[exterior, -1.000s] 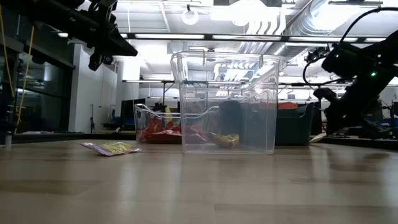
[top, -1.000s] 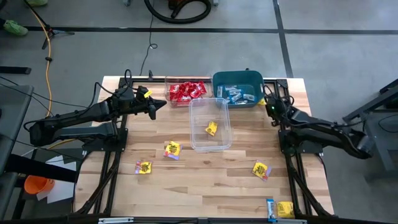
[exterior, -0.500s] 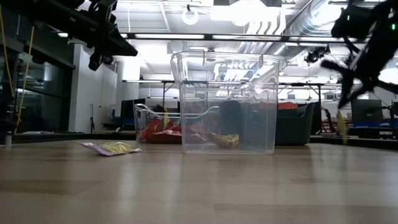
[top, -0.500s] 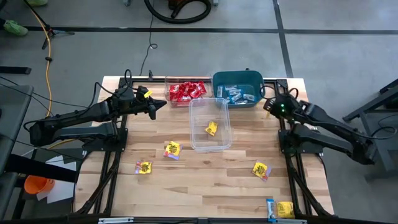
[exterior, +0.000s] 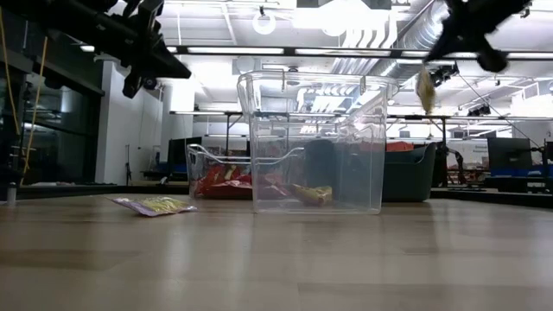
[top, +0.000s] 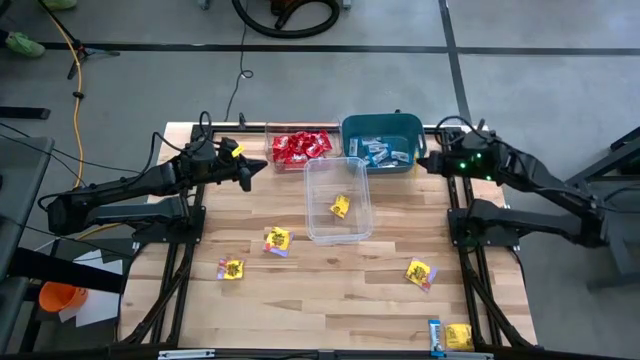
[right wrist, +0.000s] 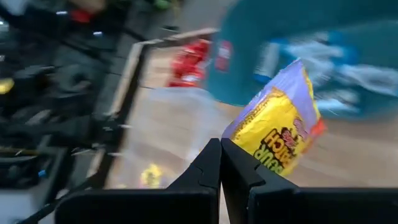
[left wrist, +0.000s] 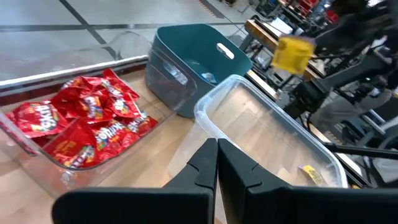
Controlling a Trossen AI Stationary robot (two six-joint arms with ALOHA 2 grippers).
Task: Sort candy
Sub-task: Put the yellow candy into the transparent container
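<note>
My right gripper [top: 422,162] hovers high beside the teal bin's [top: 381,127] right end, shut on a yellow candy packet [right wrist: 280,130]. The same packet shows in the low view [exterior: 425,91] and the left wrist view [left wrist: 292,53]. My left gripper [top: 262,166] is shut and empty in the air, left of the clear tub of red candy [top: 300,147]. Blue candy [top: 385,152] lies in the teal bin. One yellow packet [top: 340,206] lies in the nearer clear tub [top: 312,225]. Loose yellow packets [top: 277,240], [top: 232,268], [top: 418,271] lie flat on the table. My right gripper pinches the yellow packet between its two fingers at one edge [right wrist: 239,140]. The fingers come from the table's right, slanting slightly down. The packet is lifted clear of the table and hangs below the fingertips in the low view.
Another yellow packet [top: 458,336] and a blue one [top: 435,335] lie near the table's near right corner. The three containers stand together at the table's far middle. Bare wood [top: 340,300] stretches along the near middle.
My right gripper has risen from low over the table's far right part, carrying the yellow packet well clear of the wood. It has tipped from pointing downward to pointing toward the table's left, beside the teal bin. My left arm has kept still.
</note>
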